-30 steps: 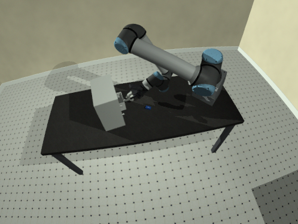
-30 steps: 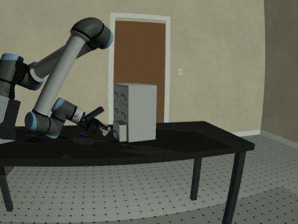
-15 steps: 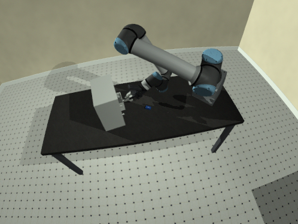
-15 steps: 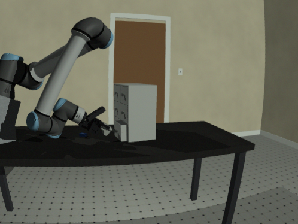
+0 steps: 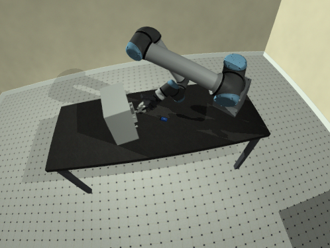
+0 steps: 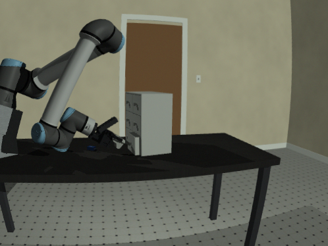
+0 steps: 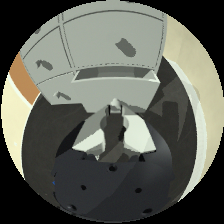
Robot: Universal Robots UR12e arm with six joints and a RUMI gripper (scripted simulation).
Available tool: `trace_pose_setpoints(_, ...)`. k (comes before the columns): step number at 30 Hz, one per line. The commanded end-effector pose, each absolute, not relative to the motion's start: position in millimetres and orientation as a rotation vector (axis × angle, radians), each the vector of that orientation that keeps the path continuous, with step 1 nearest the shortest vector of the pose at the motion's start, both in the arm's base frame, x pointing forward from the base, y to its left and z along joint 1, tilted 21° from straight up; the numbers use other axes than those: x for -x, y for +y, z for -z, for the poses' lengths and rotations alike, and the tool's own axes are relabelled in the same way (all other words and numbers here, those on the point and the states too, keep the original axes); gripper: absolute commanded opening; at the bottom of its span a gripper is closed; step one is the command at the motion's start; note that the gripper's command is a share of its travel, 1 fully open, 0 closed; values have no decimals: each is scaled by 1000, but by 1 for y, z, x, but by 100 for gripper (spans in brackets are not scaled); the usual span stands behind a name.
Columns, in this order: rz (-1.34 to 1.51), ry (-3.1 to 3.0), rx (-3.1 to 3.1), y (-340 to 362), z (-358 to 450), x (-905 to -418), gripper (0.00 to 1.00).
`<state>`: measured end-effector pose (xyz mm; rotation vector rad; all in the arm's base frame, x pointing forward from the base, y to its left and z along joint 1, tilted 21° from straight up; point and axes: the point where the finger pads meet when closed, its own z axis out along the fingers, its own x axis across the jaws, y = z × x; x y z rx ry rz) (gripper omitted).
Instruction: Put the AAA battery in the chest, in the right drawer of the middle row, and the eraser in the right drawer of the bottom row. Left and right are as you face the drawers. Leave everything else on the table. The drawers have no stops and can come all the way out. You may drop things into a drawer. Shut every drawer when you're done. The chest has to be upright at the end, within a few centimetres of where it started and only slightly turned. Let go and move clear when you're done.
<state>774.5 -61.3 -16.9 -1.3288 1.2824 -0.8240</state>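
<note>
Near the middle of the black bench (image 5: 99,150) we see a small blue block (image 5: 164,119). Beyond it, our dark two-jaw hand (image 5: 140,108) is closed on the handle of the partly open bottom drawer (image 6: 134,139) of the upright grey chest (image 5: 116,113), toward the far edge.

Too small to identify from above: blue item (image 5: 164,119) on the surface (image 5: 199,139). Hidden behind the pincer (image 7: 115,106) in wrist view: the drawer handle. Cropped at exterior left edge: arm base (image 6: 6,131).
</note>
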Motion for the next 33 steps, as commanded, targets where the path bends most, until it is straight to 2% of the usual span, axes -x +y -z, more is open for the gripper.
trace_pose_setpoints(1, 825, 1282, 1329, -61, 15, -778, 7)
trace_pose_setpoints(33, 825, 1282, 1329, -59, 10, -795, 7)
